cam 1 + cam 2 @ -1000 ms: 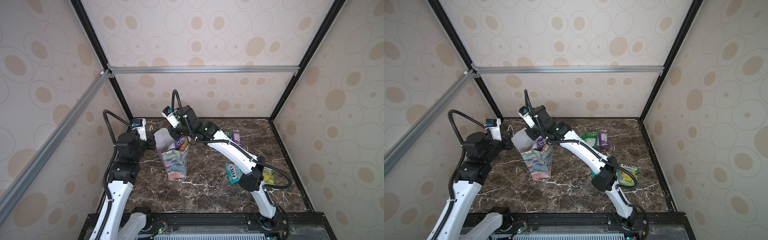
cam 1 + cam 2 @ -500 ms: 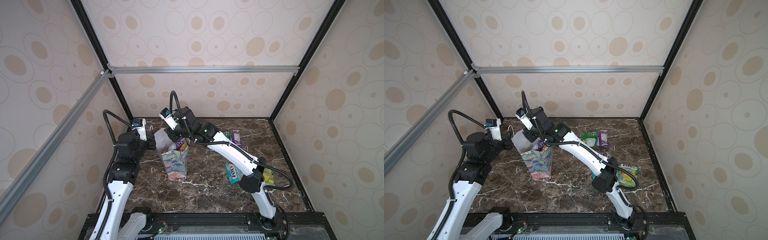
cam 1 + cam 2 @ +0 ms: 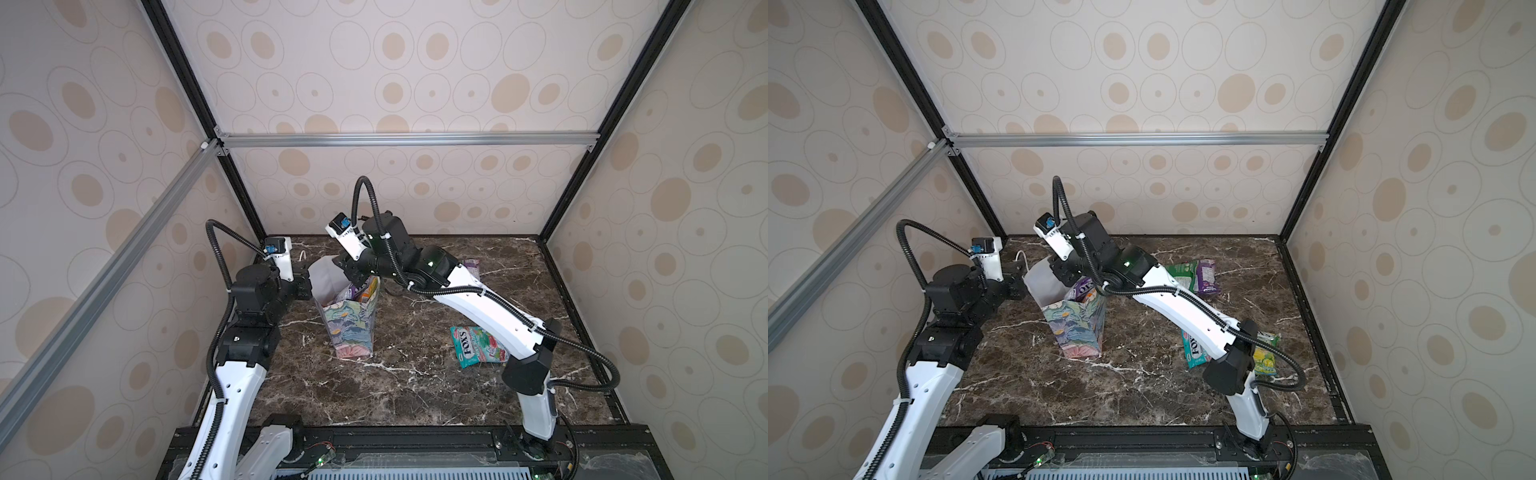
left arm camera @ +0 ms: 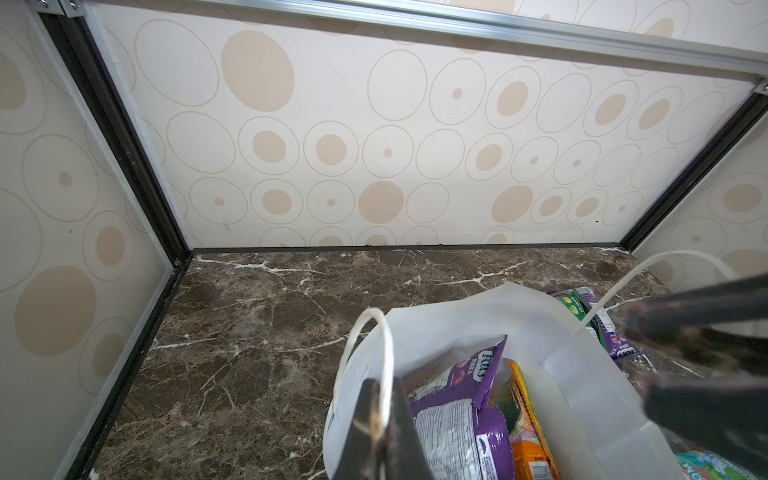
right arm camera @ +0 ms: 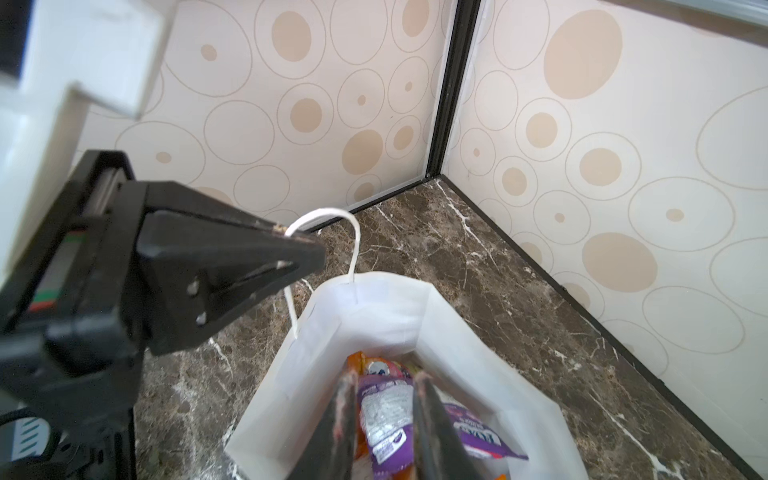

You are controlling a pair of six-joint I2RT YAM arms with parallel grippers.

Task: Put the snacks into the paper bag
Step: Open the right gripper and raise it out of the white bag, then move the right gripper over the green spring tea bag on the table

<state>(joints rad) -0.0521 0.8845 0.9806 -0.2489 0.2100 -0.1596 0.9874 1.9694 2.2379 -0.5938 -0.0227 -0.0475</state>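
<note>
The paper bag (image 3: 353, 328) (image 3: 1077, 328) stands upright at the table's middle left, its white inside (image 4: 436, 328) (image 5: 374, 299) showing. My left gripper (image 3: 304, 286) (image 3: 1017, 286) (image 4: 384, 384) (image 5: 307, 253) is shut on its white cord handle (image 4: 388, 353). My right gripper (image 3: 351, 276) (image 3: 1065, 276) (image 5: 382, 376) hangs in the bag's mouth, open, with a purple packet (image 5: 386, 415) lying below, between its fingers. More purple (image 4: 457, 424) and orange (image 4: 528, 436) snacks sit in the bag. Loose on the table are a teal FOX'S packet (image 3: 478, 347) (image 3: 1194, 349) and a yellow-green one (image 3: 1264, 357).
A green packet (image 3: 1187, 272) and a purple packet (image 3: 1206, 276) lie at the back, right of the bag, partly behind my right arm. The enclosure's walls and black corner posts (image 5: 449, 104) stand close behind the bag. The right arm's elbow hangs over the teal packet.
My right gripper's jaws have widened over the bag's mouth, and its wrist has shifted slightly. The left gripper has kept its hold on the handle without moving.
</note>
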